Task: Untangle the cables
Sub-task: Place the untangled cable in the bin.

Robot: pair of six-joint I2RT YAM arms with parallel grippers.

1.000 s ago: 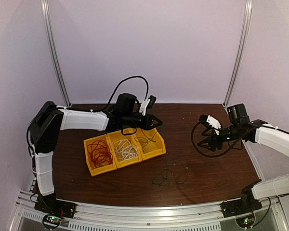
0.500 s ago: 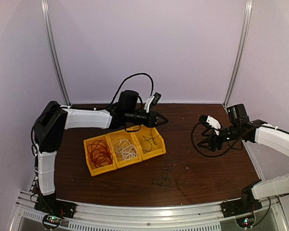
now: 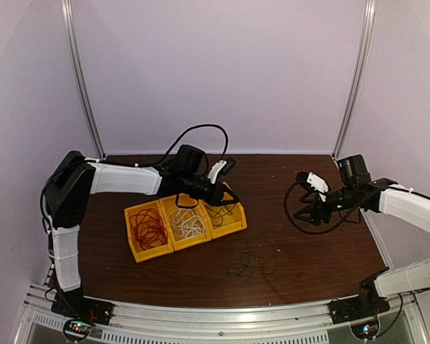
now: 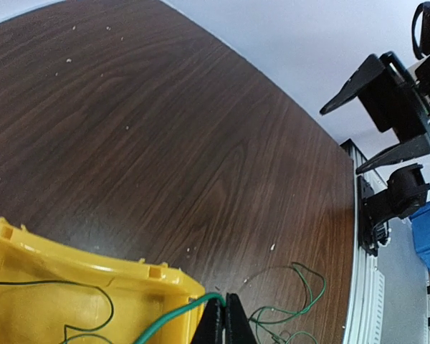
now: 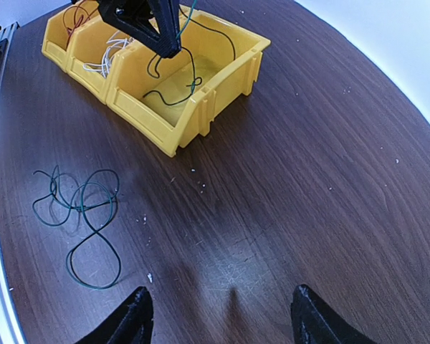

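fingers [image 4: 213, 326] of my left gripper [image 4: 224, 319] are pinched tight on a green wire [image 4: 173, 317], held just above the right end compartment of the yellow tray [image 3: 238, 223]. from the pinch the strand drops nearly straight down, and its loose loops lie on that compartment's floor [image 5: 173, 92]. red wires [image 3: 148, 228] fill the left compartment and white wires [image 3: 188, 223] the middle one

my right gripper [image 5: 226, 319] hangs with its fingers spread and nothing between them, over the bare right side of the table [image 3: 322, 251], well apart from the tray

one more green tangle [image 3: 252, 259] lies loose on the table, off the tray's near right corner and toward the near edge, its loops spread roughly along that edge. it sits about midway between my two grippers. as i judge it, the left has to let its strand fall into the compartment first, and since the right is free, the tangle is better taken from that side, reaching left and toward the near edge
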